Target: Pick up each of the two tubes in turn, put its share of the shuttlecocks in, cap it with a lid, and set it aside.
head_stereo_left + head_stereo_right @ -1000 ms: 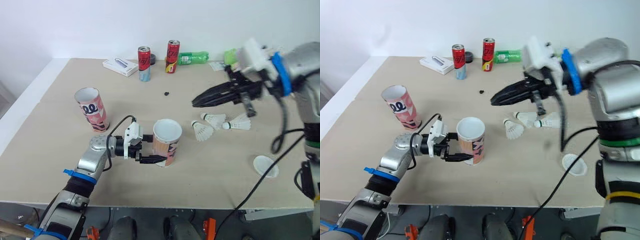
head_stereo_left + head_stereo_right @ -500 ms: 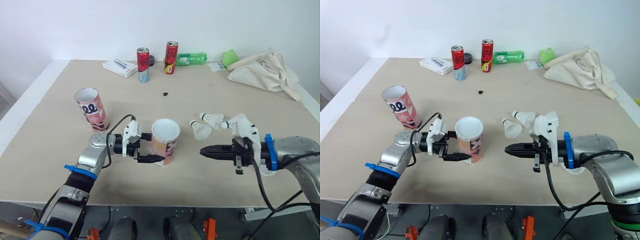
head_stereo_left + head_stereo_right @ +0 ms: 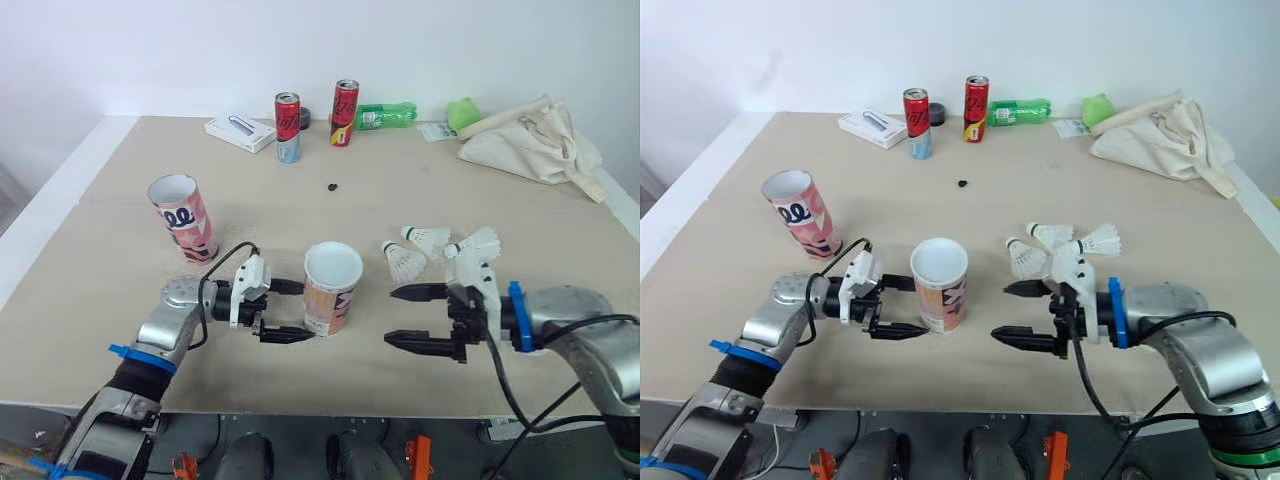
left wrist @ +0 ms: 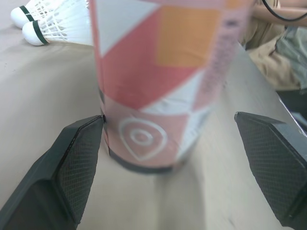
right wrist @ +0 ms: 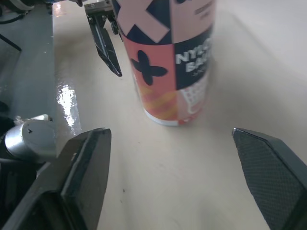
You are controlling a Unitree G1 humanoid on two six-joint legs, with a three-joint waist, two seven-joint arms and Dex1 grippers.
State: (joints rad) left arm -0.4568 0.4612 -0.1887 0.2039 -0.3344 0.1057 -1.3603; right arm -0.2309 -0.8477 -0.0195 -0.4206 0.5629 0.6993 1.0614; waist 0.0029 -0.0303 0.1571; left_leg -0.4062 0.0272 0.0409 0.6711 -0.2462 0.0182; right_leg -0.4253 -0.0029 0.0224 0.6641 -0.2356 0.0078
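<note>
Fingers [image 3: 285, 334] of the left gripper [image 3: 305, 311], closed on the pink patterned cardboard tube [image 3: 335, 295] a moment ago, now stand spread beside it. The right gripper [image 3: 390, 316] has opened too (handover, probably). The tube stands mid-desk [image 3: 450, 160], still empty.

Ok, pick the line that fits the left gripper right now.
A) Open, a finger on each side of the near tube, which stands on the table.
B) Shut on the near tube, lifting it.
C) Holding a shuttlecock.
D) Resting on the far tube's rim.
A: the left gripper is open and straddles the near tube, which stands upright on the table.
</note>
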